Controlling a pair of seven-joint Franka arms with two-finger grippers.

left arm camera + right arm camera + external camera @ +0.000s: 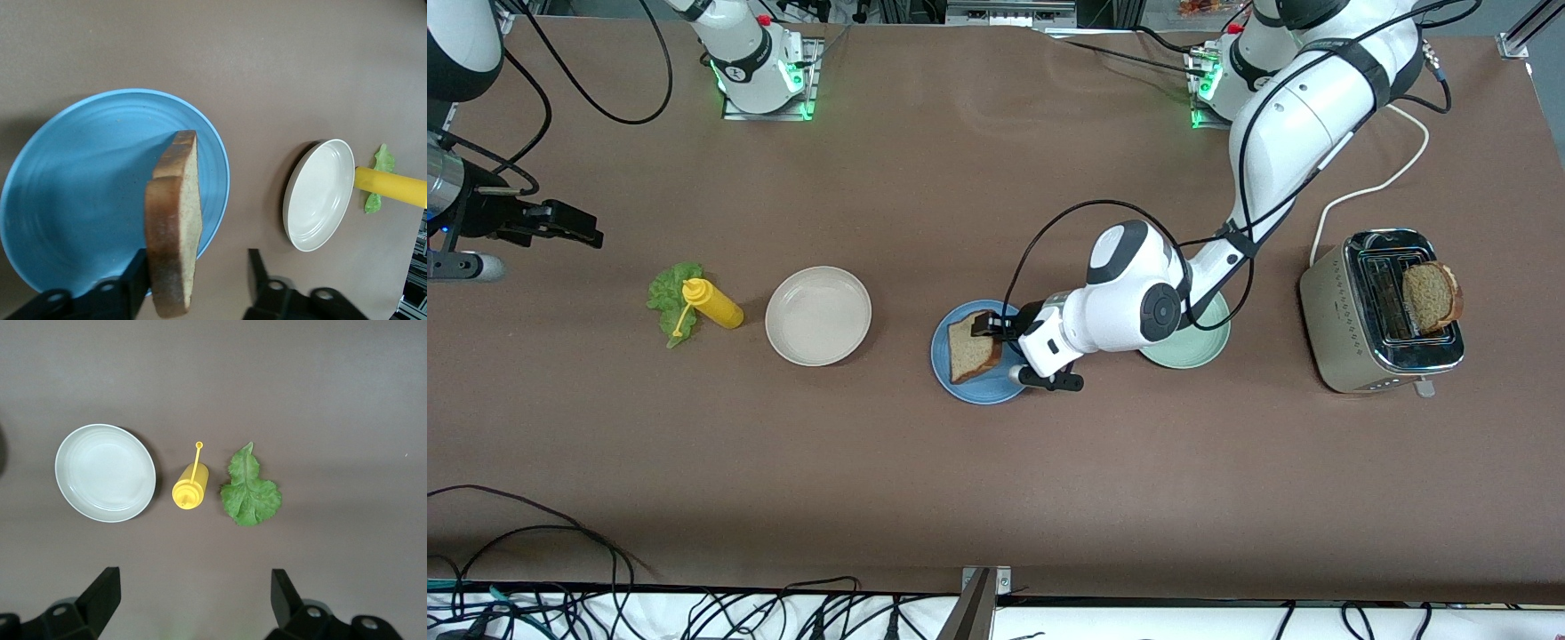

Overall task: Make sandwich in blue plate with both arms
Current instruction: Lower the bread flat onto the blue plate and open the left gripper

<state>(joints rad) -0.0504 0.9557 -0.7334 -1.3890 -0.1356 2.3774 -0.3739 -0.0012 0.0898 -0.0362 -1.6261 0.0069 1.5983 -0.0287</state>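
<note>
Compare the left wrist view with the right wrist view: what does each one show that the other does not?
Only the left wrist view shows the blue plate and the bread slice standing on edge over it, between the open fingers of the left gripper. Only the right wrist view shows the open, empty right gripper and the whole lettuce leaf. Both show the beige plate and the yellow bottle on the brown table.

**Materials and finishes**

We log a matte brown table, a matte blue plate, porous grainy bread (darker crust), a glossy beige plate, a smooth yellow plastic bottle, ruffled lettuce, and a brushed-metal toaster with shiny chrome top.
</note>
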